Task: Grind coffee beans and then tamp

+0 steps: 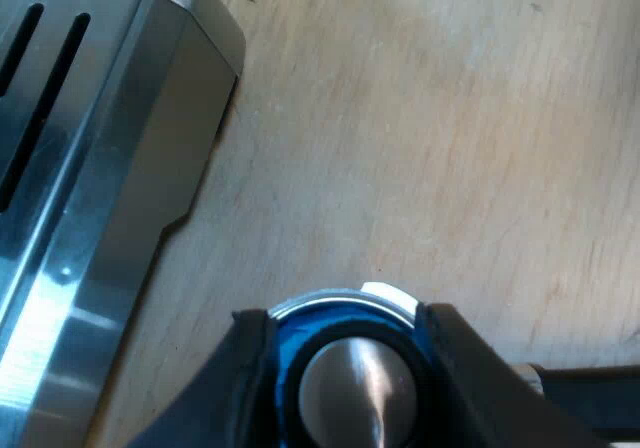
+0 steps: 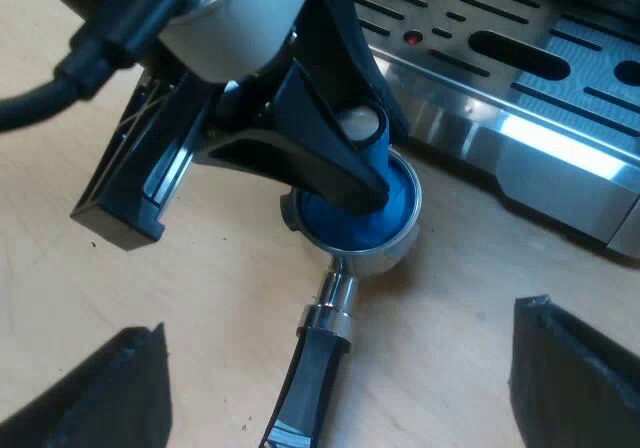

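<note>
Left tool (image 1: 348, 343) grips blue tamper (image 2: 392, 206) seated in metal holder (image 2: 380, 260).

Our left wrist camera looked straight down past our left gripper (image 1: 345, 353), very near the blue tamper (image 1: 355, 383) between its fingers. The wooden table (image 1: 450, 118) and the espresso machine's drip tray (image 1: 70, 168) lay farther below. Our right wrist camera sat farther back, facing down and across the table toward the machine's front. Both views shared the tamper, the metal holder (image 1: 385, 293) under it, the tray's edge and the table.
</note>
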Robot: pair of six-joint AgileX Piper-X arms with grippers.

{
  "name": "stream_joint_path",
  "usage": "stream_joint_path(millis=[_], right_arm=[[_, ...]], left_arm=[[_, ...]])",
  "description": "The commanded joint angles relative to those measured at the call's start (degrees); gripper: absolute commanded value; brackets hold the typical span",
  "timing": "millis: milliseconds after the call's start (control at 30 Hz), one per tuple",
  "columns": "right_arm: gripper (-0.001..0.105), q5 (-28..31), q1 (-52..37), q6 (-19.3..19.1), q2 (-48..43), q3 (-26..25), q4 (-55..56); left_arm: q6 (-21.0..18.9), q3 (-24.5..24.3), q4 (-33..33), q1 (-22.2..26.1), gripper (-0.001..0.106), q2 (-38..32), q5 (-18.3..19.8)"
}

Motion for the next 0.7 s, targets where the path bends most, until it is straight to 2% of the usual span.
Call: stream_joint_path(millis=[33, 500, 700], right_arm=[[0.07, -0.1, -0.1, -0.7, -0.1, -0.1, -0.3], [0.07, -0.1, -0.1, -0.7, -0.1, -0.1, -0.3], [0.07, -0.1, -0.1, -0.7, -0.1, -0.1, -0.3]], left_arm=[[-0.2, 0.7, 6.2, -0.3, 0.0, -0.4, -0.4], [-0.2, -6.6, 6.0, -0.3, 0.0, -6.3, -0.4], [-0.2, -7.3, 6.0, -0.3, 0.0, -9.5, -1.5]])
